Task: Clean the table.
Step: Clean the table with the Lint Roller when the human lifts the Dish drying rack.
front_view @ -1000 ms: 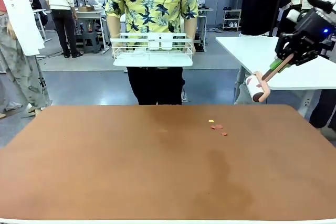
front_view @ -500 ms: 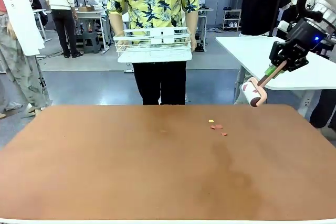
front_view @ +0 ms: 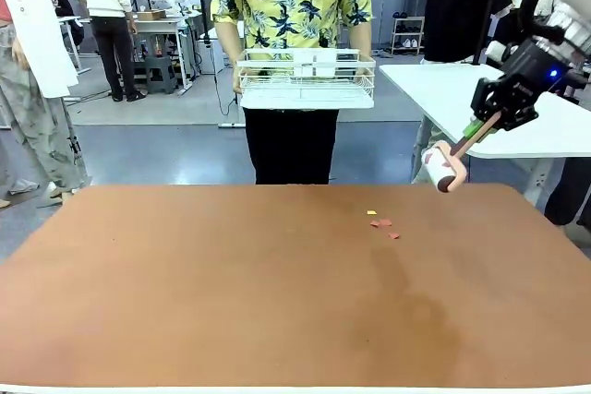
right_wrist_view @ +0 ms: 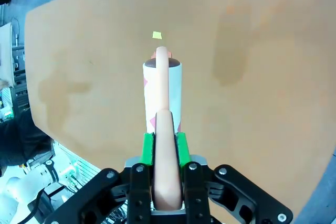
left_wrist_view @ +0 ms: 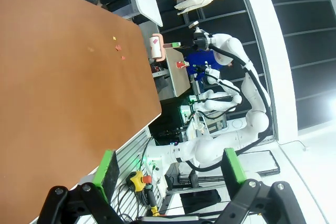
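The table (front_view: 185, 292) spreads below and ahead of both pairs of fingers, its reddish-brown top bare but for a small cluster of scraps (front_view: 381, 223), yellow and reddish, right of its middle towards the far edge. The right gripper (front_view: 484, 123) is clamped shut on the pale handle of a lint roller (front_view: 441, 168). Handle and roll run straight out from its fingertips, angled down towards the table's far right corner, with the head in the air and not yet on the surface. In the right wrist view the scraps (right_wrist_view: 156, 35) lie just past the tip of the roller (right_wrist_view: 163, 93), almost on the line of its long axis, one reddish piece half hidden behind the head. So I judge the coming move to be a descent forward and down from those fingers, with the roll then drawn across the bits. The right arm is far nearer. The left gripper (left_wrist_view: 169, 170) hangs well back from the scraps (left_wrist_view: 118, 48), its green pads (left_wrist_view: 107, 169) spread wide with nothing between them. The top looks smooth and flat, with faint darker patches. Beyond the far edge a person stands holding a white wire basket (front_view: 307, 76) in both hands. A smaller white table (front_view: 443, 85) lies behind the right gripper.
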`<state>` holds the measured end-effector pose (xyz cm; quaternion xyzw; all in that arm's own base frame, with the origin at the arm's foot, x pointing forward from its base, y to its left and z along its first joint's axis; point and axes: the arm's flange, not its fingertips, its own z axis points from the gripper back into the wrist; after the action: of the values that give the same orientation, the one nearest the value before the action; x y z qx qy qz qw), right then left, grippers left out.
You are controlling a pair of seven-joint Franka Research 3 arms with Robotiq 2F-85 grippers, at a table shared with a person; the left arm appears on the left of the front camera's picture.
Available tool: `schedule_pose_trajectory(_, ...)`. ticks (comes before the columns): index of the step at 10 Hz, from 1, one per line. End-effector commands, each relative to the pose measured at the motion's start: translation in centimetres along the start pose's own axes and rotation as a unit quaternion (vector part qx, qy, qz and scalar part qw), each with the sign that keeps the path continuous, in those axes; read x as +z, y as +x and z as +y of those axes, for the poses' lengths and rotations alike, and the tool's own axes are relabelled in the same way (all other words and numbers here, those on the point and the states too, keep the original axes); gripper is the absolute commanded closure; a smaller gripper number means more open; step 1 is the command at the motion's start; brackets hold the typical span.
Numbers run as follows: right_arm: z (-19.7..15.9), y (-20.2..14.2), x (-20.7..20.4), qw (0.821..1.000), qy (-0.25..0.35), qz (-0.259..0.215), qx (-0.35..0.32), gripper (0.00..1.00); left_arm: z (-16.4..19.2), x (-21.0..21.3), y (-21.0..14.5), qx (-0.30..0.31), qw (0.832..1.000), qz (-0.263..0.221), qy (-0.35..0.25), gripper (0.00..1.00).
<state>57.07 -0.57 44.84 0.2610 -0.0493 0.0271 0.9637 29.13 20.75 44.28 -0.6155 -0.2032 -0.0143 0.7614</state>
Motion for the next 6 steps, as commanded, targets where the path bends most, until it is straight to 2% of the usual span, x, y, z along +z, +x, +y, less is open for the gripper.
schedule_pose_trajectory(1, -1.8, 1.5, -4.0, 1.0, 0.014, 0.016, 0.006, 0.79, -0.4, 0.3, -0.1, -0.001, 1.0, -0.001, -0.002, 0.0)
schedule_pose_trajectory(4, -3.9, 1.2, -6.0, 0.999, 0.03, 0.02, 0.011, 0.79, -0.4, 0.3, -0.1, -0.001, 1.0, -0.001, -0.002, 0.0)
schedule_pose_trajectory(6, -5.4, 2.8, -6.9, 1.0, 0.026, 0.014, 0.009, 0.79, -0.4, 0.3, -0.1, -0.001, 1.0, -0.001, -0.002, 0.0)
